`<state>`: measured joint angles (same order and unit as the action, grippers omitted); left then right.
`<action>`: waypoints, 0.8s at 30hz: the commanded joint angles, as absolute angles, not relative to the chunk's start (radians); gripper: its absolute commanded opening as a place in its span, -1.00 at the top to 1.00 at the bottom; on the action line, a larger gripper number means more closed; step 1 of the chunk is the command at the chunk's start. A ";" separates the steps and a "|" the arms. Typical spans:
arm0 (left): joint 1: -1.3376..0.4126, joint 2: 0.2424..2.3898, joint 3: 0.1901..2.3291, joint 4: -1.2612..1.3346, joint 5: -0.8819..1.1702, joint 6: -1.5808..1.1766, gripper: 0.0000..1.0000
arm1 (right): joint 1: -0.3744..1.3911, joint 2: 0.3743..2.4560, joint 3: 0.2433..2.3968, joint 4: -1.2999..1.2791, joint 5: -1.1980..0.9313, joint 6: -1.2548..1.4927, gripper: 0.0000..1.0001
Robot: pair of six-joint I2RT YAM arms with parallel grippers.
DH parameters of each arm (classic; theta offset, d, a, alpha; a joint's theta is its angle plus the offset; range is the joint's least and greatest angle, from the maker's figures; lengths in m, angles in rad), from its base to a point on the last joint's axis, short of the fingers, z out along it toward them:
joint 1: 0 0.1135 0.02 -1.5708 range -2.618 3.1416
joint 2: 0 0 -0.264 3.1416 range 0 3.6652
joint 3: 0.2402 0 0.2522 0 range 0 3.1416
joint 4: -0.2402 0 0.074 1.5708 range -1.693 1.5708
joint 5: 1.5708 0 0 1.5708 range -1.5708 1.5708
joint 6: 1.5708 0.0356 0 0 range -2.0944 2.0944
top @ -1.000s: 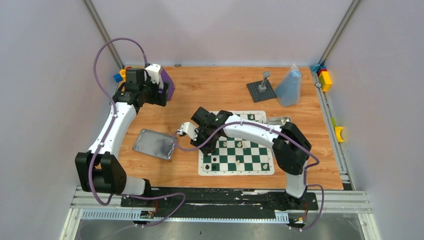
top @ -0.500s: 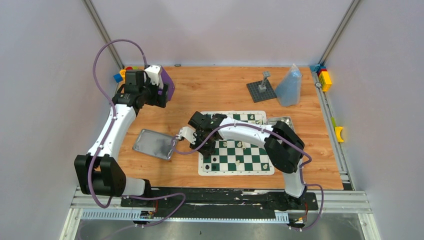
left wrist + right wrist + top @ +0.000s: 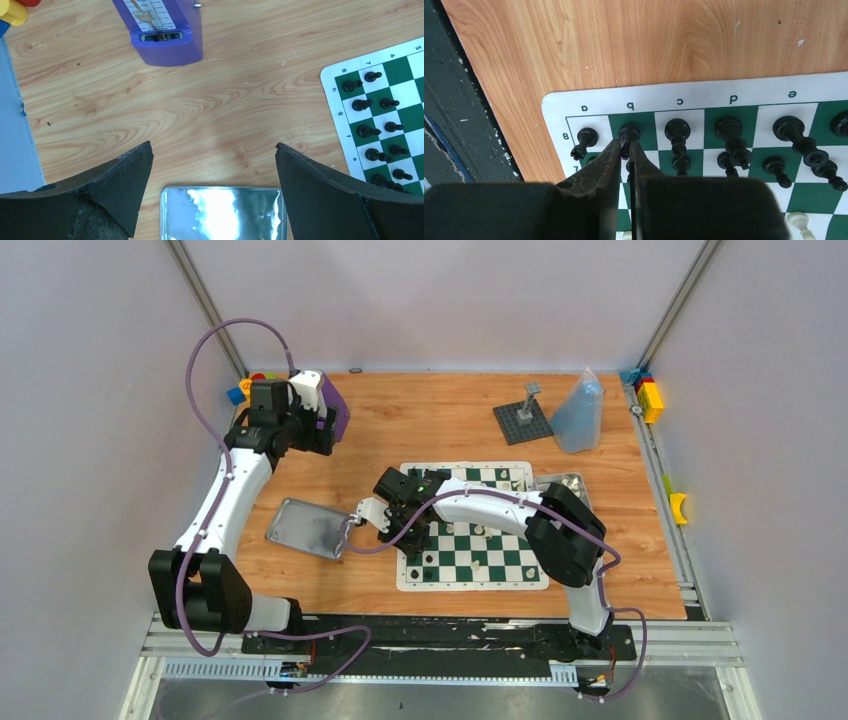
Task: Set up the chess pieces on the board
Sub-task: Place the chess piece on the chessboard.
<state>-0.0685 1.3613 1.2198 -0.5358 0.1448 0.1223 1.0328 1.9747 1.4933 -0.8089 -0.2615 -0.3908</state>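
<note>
Leaning across the board, the right gripper has its fingers pinched almost together on a black piece. That piece stands upright on the green square at b8, at the board's left end. More black pieces fill the two rows alongside it, and a white piece shows farther in. The left gripper hangs with its fingers spread wide and nothing between them. It is over bare table between a purple box and a shiny tin, left of the board.
</note>
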 commanded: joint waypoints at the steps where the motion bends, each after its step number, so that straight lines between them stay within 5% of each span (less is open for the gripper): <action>1: -0.059 1.325 1.215 -0.511 0.155 0.136 -1.00 | 1.039 1.978 1.502 -0.789 -0.240 -0.406 1.00; 24: -0.058 1.325 1.211 -0.507 0.156 0.137 -1.00 | 1.042 1.978 1.501 -0.818 -0.276 -0.407 1.00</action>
<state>-0.0685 1.3613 1.2106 -0.5354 0.1478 0.1223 1.0336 1.9762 1.4921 -0.8150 -0.2565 -0.3946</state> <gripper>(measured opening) 0.997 0.105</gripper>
